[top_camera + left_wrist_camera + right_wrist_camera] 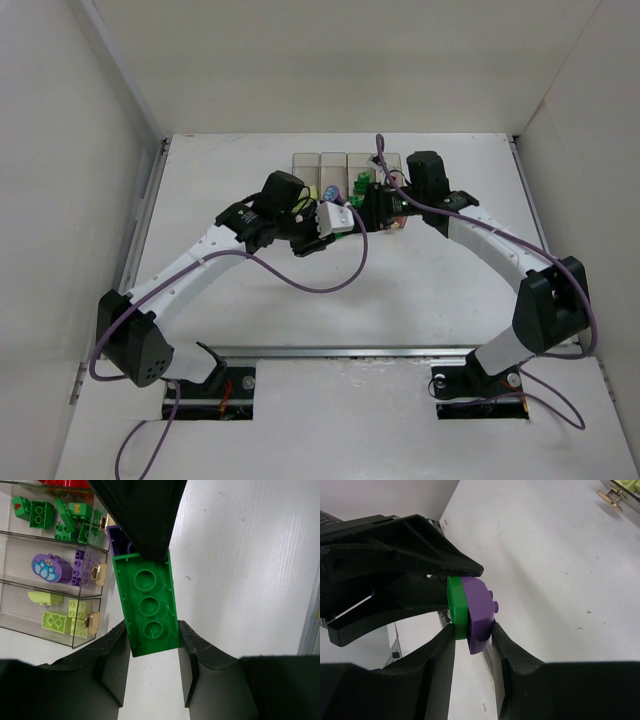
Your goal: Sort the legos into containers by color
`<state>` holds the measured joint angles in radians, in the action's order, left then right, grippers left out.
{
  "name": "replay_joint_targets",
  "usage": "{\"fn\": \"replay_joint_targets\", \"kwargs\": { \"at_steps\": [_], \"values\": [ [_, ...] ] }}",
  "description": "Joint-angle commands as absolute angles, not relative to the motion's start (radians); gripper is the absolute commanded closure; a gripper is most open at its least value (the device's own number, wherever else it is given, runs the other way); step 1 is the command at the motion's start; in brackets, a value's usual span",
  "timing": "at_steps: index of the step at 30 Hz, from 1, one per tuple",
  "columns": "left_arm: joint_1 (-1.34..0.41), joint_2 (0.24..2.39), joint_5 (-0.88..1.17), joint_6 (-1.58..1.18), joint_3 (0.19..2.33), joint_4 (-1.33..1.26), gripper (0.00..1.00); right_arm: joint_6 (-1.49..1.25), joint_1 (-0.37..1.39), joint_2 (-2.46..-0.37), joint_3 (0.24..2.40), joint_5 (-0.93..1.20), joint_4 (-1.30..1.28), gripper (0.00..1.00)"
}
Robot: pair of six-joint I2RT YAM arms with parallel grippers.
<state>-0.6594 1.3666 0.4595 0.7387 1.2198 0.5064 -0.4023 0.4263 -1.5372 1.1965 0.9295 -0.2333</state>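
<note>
Jaws of both arms meet just in front of the containers (305, 160) in the top view, where the grip is unclear. From the left wrist, the left gripper (152, 635) is closed on a green brick (150, 605) beside the containers. From the right wrist, the right gripper (473, 627) pinches a purple brick (480, 610) joined to this green brick, above the table (560, 580).

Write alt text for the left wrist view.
The left gripper holds a green lego brick by its near end, underside toward the camera, above the white table; the right gripper pinches its far end together with a purple brick. At left, clear containers hold green, purple and yellow-green legos.
</note>
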Motion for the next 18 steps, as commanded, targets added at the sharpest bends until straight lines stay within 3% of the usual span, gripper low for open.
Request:
{"fn": "replay_joint_targets", "kwargs": {
  "at_steps": [1,3,10,18],
  "values": [
    [-0.660,1.367,0.503,0.721,1.235,0.491,0.91,-0.403,0.430,-1.500,1.241,0.973,-0.179,1.00],
    [-0.660,1.367,0.503,0.721,1.235,0.482,1.00,-0.403,0.430,-1.500,1.241,0.973,-0.179,1.00],
    [-0.660,1.356,0.512,0.703,1.235,0.472,1.00,-0.403,0.430,-1.509,1.232,0.973,-0.179,1.00],
    [-0.650,1.302,0.523,0.680,1.174,0.416,1.00,-0.403,0.430,-1.528,1.223,0.994,-0.179,0.81]
  ]
}}
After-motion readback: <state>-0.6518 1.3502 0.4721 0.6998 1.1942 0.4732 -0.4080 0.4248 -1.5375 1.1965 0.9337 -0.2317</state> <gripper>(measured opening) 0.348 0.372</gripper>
